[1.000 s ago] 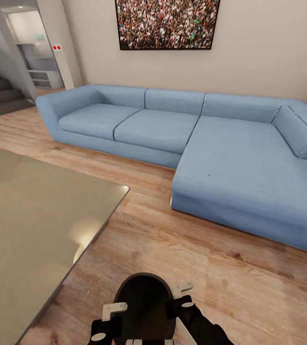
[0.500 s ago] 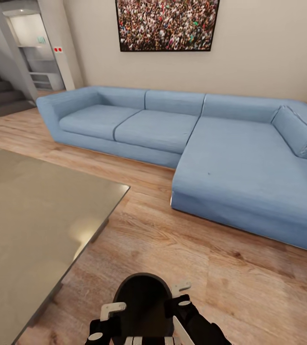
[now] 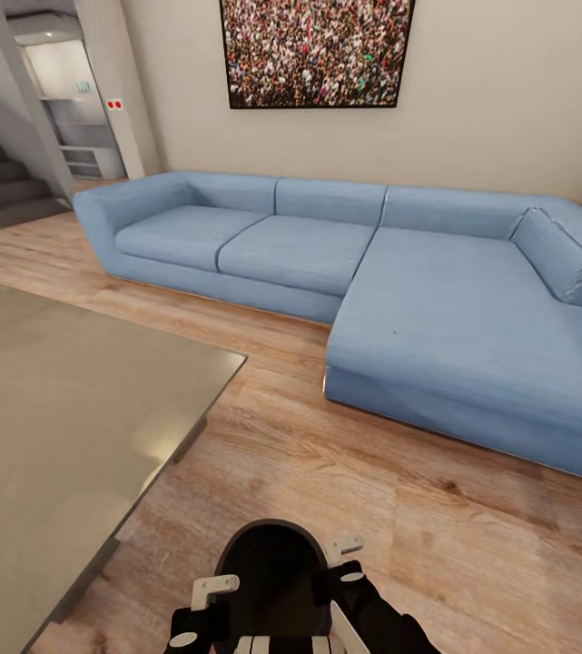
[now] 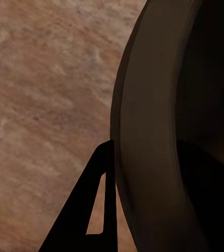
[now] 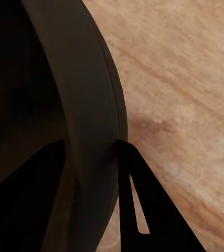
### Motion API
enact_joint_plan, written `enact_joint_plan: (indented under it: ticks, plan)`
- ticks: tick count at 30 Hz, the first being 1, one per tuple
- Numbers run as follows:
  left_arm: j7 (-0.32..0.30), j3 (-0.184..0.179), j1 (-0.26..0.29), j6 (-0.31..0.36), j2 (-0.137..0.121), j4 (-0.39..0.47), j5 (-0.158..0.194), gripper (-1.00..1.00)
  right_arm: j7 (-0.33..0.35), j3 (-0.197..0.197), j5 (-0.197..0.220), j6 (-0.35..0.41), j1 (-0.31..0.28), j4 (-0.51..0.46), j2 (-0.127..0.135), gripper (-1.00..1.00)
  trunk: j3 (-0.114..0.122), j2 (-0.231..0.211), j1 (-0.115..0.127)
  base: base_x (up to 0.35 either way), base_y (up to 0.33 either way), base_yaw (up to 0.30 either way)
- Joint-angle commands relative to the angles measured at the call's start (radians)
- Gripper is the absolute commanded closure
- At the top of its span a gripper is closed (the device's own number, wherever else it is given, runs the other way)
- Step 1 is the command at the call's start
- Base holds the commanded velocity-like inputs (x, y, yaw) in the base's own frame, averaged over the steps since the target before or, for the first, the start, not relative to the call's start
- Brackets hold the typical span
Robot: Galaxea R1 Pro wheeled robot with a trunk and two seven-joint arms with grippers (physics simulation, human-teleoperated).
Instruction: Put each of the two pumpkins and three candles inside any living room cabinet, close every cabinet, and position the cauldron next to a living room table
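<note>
Nothing among the objects has shifted since a second ago; only the head camera tips a little higher, so the sofa (image 3: pixel 372 291) and the picture (image 3: pixel 316 53) on the wall sit slightly lower in view. The cauldron (image 3: pixel 272 586) hangs low in front of the robot, over the wooden floor (image 3: pixel 345 472), held between both arms. The left gripper (image 3: pixel 202 610) sits on its left rim and the right gripper (image 3: pixel 345 568) on its right rim. In the right wrist view the fingers (image 5: pixel 132 199) straddle the pot's wall (image 5: pixel 85 115), one inside and one outside, pinching it. In the left wrist view one finger (image 4: pixel 91 210) presses against the outside of the pot (image 4: pixel 153 131); the other is lost in the dark interior, so I cannot tell how that grip closes. The table (image 3: pixel 64 427) stands just to the left of the cauldron, its corner near. Stairs (image 3: pixel 4 186) rise in the far left corner.
</note>
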State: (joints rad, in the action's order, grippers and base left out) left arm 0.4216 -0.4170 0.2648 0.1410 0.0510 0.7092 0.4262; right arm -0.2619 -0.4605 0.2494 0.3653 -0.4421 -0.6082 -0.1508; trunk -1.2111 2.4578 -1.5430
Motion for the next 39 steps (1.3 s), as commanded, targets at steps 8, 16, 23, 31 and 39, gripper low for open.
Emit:
enact_joint_plan:
  ticks: [8, 16, 23, 31, 39]
  plan:
    - [-0.018, -0.005, -0.001, -0.002, 0.014, 0.013, -0.009, -1.0, 0.017, -0.01, 0.019, -0.022, 0.0, -0.003, -0.021, -1.0, -0.001, 0.0, -0.034, 0.0, 0.0, 0.0]
    - [-0.018, -0.004, -0.001, -0.001, 0.014, 0.015, -0.009, -1.0, 0.017, -0.01, 0.019, -0.022, 0.0, -0.003, -0.021, -1.0, -0.001, 0.0, -0.034, 0.0, 0.0, 0.0]
    - [-0.018, -0.004, -0.001, -0.001, 0.014, 0.015, -0.009, -1.0, 0.017, -0.01, 0.019, -0.022, 0.0, -0.003, -0.021, -1.0, 0.018, -0.042, -0.011, 0.0, 0.0, 0.0]
    - [-0.018, -0.003, -0.001, -0.001, 0.015, 0.015, -0.009, -1.0, 0.017, -0.01, 0.019, -0.022, 0.0, -0.003, -0.021, -1.0, 0.043, -0.098, 0.02, 0.0, 0.0, 0.0]
    - [-0.019, -0.003, -0.001, -0.001, 0.014, 0.014, -0.008, -1.0, 0.017, -0.01, 0.019, -0.022, 0.0, -0.003, -0.021, -1.0, 0.068, -0.154, 0.05, 0.0, 0.0, 0.0]
